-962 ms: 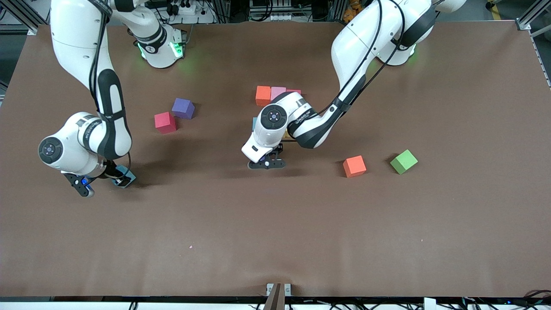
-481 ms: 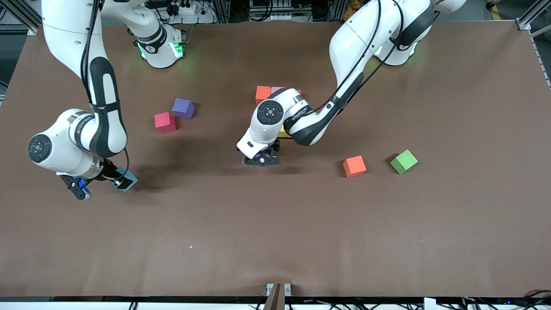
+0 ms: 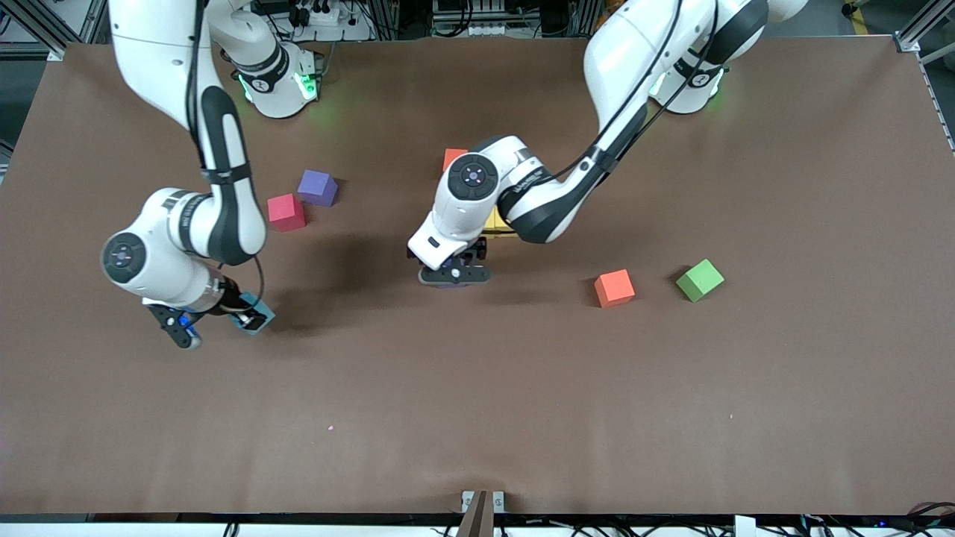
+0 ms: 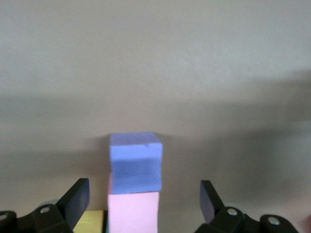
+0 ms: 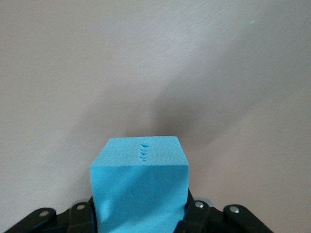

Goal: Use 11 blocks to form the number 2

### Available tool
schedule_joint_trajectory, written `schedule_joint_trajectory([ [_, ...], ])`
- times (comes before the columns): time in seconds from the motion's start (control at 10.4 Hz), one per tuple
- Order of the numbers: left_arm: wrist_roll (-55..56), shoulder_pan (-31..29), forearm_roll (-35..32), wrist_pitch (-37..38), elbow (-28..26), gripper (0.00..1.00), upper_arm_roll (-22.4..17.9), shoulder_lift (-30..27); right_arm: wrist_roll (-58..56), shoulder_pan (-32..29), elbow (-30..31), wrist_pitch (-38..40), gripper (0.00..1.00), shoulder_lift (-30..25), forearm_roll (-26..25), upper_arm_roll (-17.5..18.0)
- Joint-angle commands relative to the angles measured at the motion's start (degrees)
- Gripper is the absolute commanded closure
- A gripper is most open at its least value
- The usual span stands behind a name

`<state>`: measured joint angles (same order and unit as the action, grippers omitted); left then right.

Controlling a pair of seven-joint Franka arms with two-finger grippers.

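Right end effector (image 3: 250, 319) is clamped on a light-blue cube (image 5: 140, 187) over bare tabletop (image 3: 477, 403); left end effector (image 4: 145, 201), spread apart, straddles a blue cube (image 4: 135, 162) abutting a pink one (image 4: 132, 212). Cubes look like light foam, prob. squashy; grip flat sides.

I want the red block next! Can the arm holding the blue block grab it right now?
Probably not yet. The right gripper is shut on a light blue block, so it is full. The red block sits in the open beside the purple block, so nothing blocks the way.
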<state>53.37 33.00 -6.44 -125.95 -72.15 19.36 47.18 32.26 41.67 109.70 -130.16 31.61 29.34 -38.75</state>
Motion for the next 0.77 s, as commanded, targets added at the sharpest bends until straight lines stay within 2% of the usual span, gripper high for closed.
schedule_joint_trajectory([
  [0.0, -0.5, -3.4, 1.3, 5.0, -1.1, 0.0, -0.6, -4.2, 7.0, 5.2, -1.3, 0.5, 0.51, -0.6, 0.7, -0.2],
  [0.19, -1.9, -8.0, 1.2, 10.3, -2.9, 0.0, -0.5, -7.4, 12.4, 9.8, -1.9, 0.4, 0.51, -0.4, 0.7, -0.2],
  [0.29, -5.5, -10.6, 1.0, 12.7, -6.3, 0.0, -0.6, -9.7, 15.1, 11.7, -2.5, 0.4, 0.51, -0.1, 0.7, 0.0],
  [0.48, -9.2, -15.2, 0.6, 12.7, -14.0, 0.0, -0.5, -14.6, 20.6, 15.3, -3.8, 0.5, 0.51, 0.5, 0.7, 0.6],
  [0.67, -9.3, -18.7, 0.6, 12.7, -20.6, 0.0, -0.6, -17.6, 26.8, 15.5, -5.4, 0.5, 0.51, 0.5, 0.7, 4.3],
])
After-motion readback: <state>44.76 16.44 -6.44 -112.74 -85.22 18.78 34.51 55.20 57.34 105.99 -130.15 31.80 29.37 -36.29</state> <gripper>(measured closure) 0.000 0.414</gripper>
